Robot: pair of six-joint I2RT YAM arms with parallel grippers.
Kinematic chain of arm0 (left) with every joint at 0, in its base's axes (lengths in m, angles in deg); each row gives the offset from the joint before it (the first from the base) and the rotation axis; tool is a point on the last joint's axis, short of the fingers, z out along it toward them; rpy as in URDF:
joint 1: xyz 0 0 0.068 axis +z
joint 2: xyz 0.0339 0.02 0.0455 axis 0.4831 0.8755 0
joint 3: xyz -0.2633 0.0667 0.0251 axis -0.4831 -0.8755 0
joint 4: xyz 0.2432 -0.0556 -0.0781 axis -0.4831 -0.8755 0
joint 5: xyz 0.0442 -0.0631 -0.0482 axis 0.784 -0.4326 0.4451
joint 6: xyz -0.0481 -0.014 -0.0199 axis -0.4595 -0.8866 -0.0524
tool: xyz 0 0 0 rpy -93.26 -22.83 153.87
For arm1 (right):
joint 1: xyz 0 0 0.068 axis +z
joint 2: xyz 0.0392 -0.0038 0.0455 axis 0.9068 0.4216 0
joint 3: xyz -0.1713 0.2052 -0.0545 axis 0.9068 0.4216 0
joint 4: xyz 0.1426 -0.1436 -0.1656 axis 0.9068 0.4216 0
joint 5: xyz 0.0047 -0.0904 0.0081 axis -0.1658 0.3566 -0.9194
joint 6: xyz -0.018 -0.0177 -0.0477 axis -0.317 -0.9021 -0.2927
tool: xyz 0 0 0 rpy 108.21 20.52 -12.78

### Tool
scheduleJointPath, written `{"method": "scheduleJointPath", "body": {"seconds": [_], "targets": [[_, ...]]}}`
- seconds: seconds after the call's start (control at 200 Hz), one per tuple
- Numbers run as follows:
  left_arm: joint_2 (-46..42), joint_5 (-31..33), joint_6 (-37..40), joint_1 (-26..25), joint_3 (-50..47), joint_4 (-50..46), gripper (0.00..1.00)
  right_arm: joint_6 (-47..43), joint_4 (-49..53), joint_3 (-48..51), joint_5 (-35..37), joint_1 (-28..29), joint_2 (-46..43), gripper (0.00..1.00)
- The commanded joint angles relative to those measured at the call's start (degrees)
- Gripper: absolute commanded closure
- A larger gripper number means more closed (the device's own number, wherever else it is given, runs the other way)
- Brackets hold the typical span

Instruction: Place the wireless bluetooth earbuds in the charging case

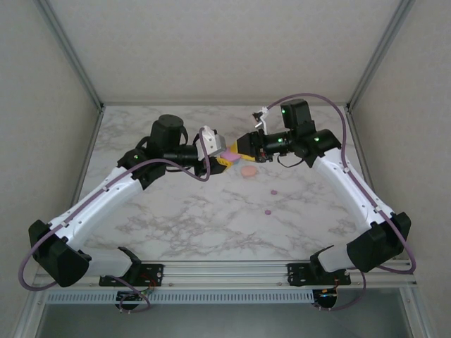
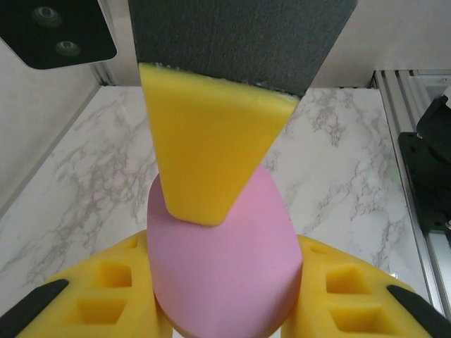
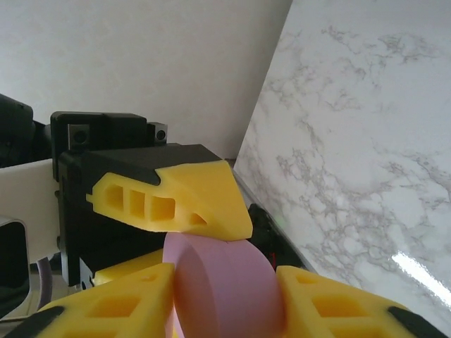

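Earbuds [image 1: 273,191]: two tiny magenta-pink nubs lying loose on the bench [image 1: 176,225], right of centre. One is nearer the front than the other. Both are apart from each other and from the case.
Charging case [image 1: 230,153]: pink and round, sitting between the two gripper tips toward the back middle of the bench.
Peach disc [image 1: 248,171]: flat on the bench just in front of the right gripper tip. Much bigger than the nubs. It touches nothing but the bench.
Edges: grey walls with metal posts close the left, right and back sides. A rail [image 1: 225,271] with both arm bases runs along the near edge.
Open room: bare marble across the front middle between the two arms, broken by the nubs alone. The back strip behind the grippers is also bare.
Left gripper [image 2: 222,246]: closed down on the pink case, yellow fingers pressed on both sides of it.
Right gripper [image 3: 224,274]: yellow fingers sit on either side of the same case and look to be in contact. Can't tell if they are really clamped.
Crossing: the right gripper's finger [image 2: 204,148] lies over the case in the left wrist view. The left gripper's finger [image 3: 183,197] lies on top of it in the right wrist view.
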Motion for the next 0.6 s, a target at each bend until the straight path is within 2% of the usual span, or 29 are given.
{"method": "scheduleJointPath", "body": {"seconds": [0.0, 0.135, 0.405, 0.516, 0.596], "targets": [[0.3, -1.5, 0.9, 0.6, 1.8, -1.3, 0.72, -1.0, -0.5, -0.6, -6.8, -0.2, -0.3, 0.59], [0.2, -1.7, 1.3, 1.0, 1.8, -1.4, 0.71, 0.0, -2.2, 0.7, -10.0, -1.3, -1.3, 0.57], [1.0, -2.5, 1.0, 1.2, 2.3, -1.1, 0.69, 2.6, -6.1, 2.3, -13.5, -1.7, -1.9, 0.72], [0.6, -1.6, -0.4, 1.3, 1.5, 0.9, 0.61, 3.3, -6.8, 2.6, -12.6, -1.8, -2.3, 0.80], [-0.3, -0.2, -3.3, 1.8, -0.3, 5.1, 0.48, 6.7, -10.6, 3.8, -11.2, -1.8, -2.8, 0.82]]}}
